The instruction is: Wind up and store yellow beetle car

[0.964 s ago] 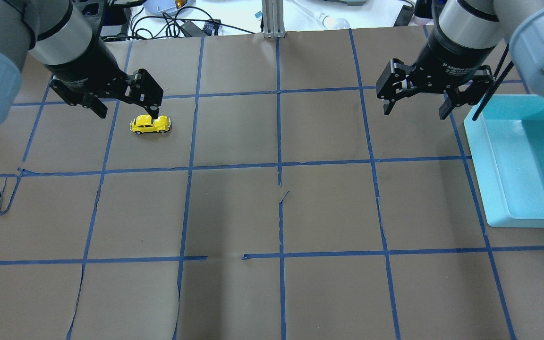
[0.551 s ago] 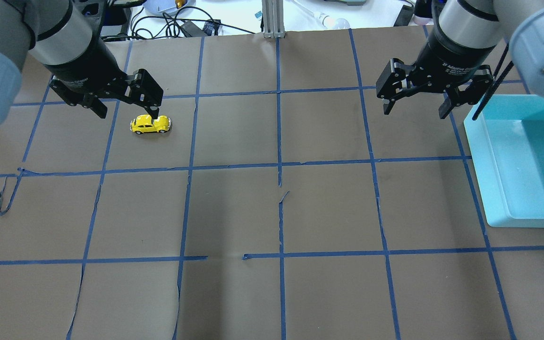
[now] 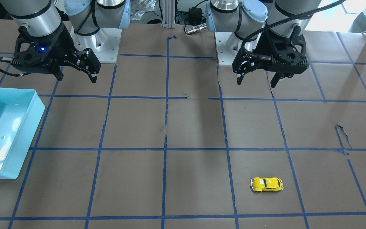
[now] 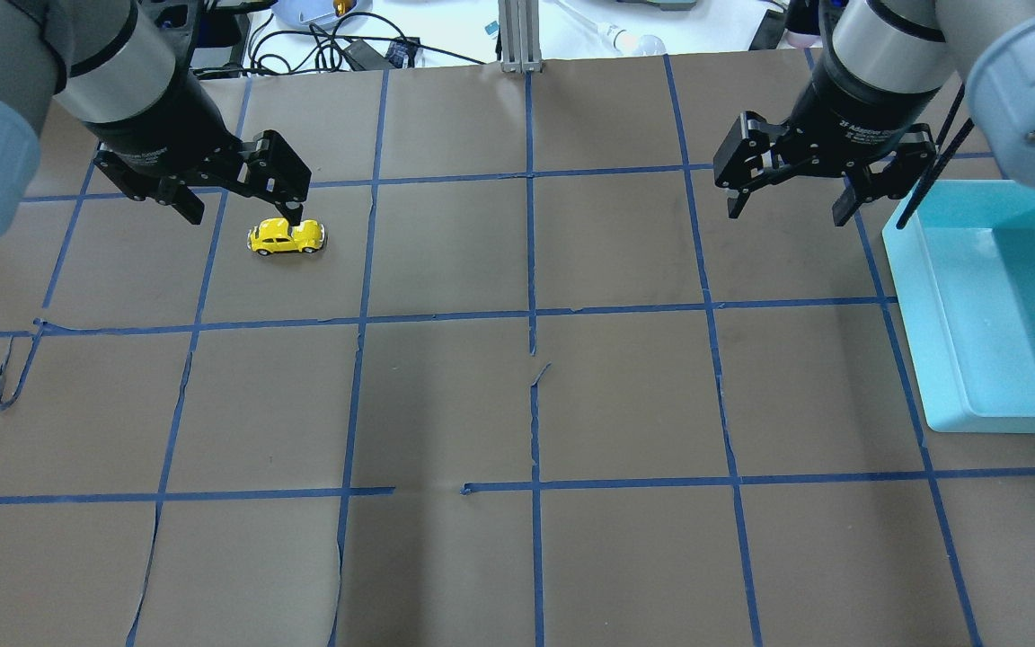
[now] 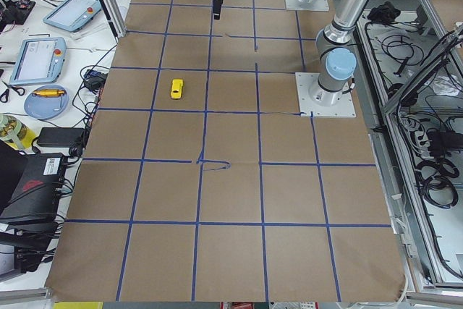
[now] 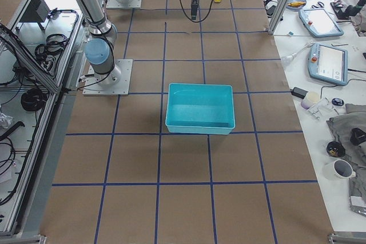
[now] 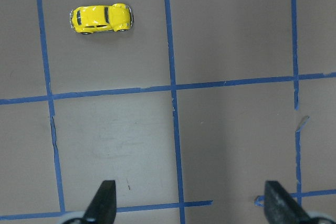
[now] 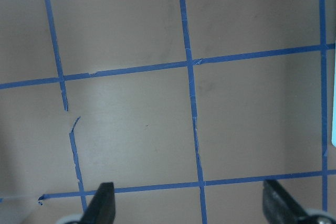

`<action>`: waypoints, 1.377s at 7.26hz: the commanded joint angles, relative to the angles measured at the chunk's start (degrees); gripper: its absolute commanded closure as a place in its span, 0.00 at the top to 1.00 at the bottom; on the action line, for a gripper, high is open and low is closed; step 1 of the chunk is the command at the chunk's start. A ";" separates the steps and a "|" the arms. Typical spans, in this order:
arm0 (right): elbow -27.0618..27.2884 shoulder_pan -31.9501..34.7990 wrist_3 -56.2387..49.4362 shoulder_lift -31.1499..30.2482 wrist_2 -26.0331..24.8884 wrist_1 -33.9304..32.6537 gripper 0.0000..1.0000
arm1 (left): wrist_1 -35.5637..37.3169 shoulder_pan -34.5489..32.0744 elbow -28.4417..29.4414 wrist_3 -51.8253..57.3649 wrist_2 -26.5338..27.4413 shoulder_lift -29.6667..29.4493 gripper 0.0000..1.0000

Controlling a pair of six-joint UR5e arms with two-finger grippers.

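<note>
The yellow beetle car [image 4: 287,238] stands on its wheels on the brown paper, in a taped square at the far left; it also shows in the front view [image 3: 266,184] and the left wrist view [image 7: 101,18]. My left gripper [image 4: 243,216] is open and empty. It hangs well above the table, on the robot's side of the car [image 3: 256,82]. My right gripper [image 4: 787,214] is open and empty, high over the far right [image 3: 76,79]. Only bare paper lies below it in the right wrist view [image 8: 191,205].
A light-blue bin [image 4: 917,296] sits on the table's right side, just right of my right gripper, and looks empty [image 6: 200,124]. Blue tape lines grid the paper. Cables and tablets lie beyond the far edge.
The right gripper has shifted very slightly. The car and the left gripper have not moved.
</note>
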 commanded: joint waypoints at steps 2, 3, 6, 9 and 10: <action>0.01 0.13 0.09 -0.26 0.32 0.17 1.00 | 0.12 -0.15 -0.01 -0.04 -0.02 0.00 1.00; 0.09 0.13 0.01 -0.18 0.41 0.08 1.00 | 0.21 -0.15 -0.01 0.05 0.07 -0.09 1.00; 0.09 0.04 0.01 -0.09 0.59 -0.01 1.00 | 4.39 0.55 -0.97 17.22 -0.28 -2.62 1.00; 0.18 0.13 -0.17 -0.18 0.59 -0.01 1.00 | 15.92 1.16 -5.98 48.19 -0.03 -11.48 1.00; 0.18 0.13 -0.43 -0.09 0.15 -0.01 1.00 | 16.03 2.82 -5.20 59.44 0.07 -14.91 1.00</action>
